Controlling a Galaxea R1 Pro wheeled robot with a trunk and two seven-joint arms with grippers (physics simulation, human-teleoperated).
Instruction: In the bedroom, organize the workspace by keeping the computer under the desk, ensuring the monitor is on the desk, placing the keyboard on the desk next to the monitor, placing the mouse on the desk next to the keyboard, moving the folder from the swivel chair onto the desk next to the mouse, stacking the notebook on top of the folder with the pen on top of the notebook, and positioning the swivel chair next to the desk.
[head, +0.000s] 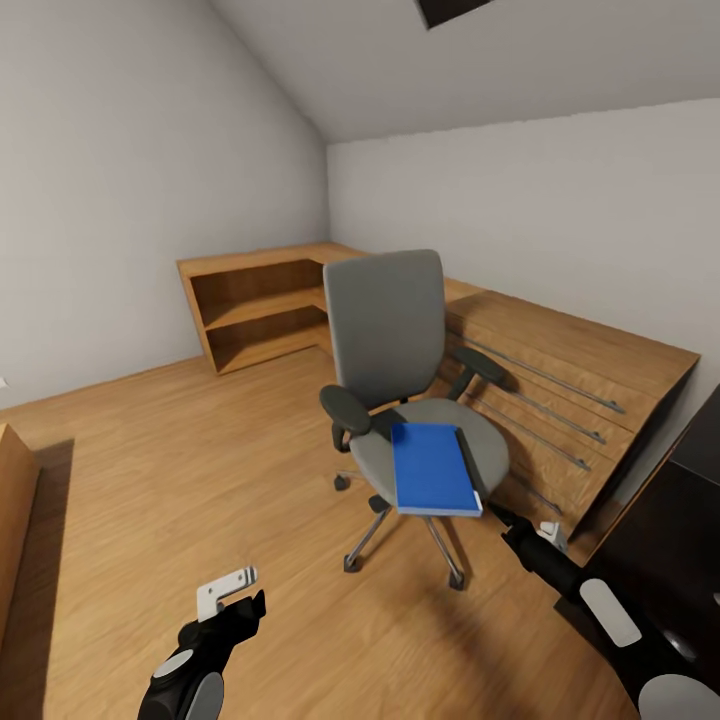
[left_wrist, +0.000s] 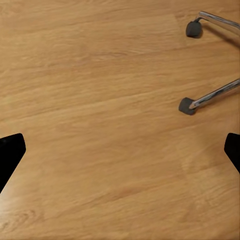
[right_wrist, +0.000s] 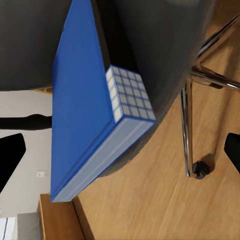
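1. The folder (head: 433, 468) lies flat on the swivel chair (head: 400, 400) seat, its near edge overhanging the seat's front edge.
2. Right gripper (head: 503, 517) sits just beside the folder's near right corner, jaws spread wide, holding nothing.
3. Left gripper (head: 240, 600) hangs over bare floor, jaws wide, empty.
4. Judgement: the folder looks light, stiff, smooth-faced and likely slippery. Best purchase is the overhanging front edge, pinched top and bottom.
5. Risk: the castored chair may roll if pushed.
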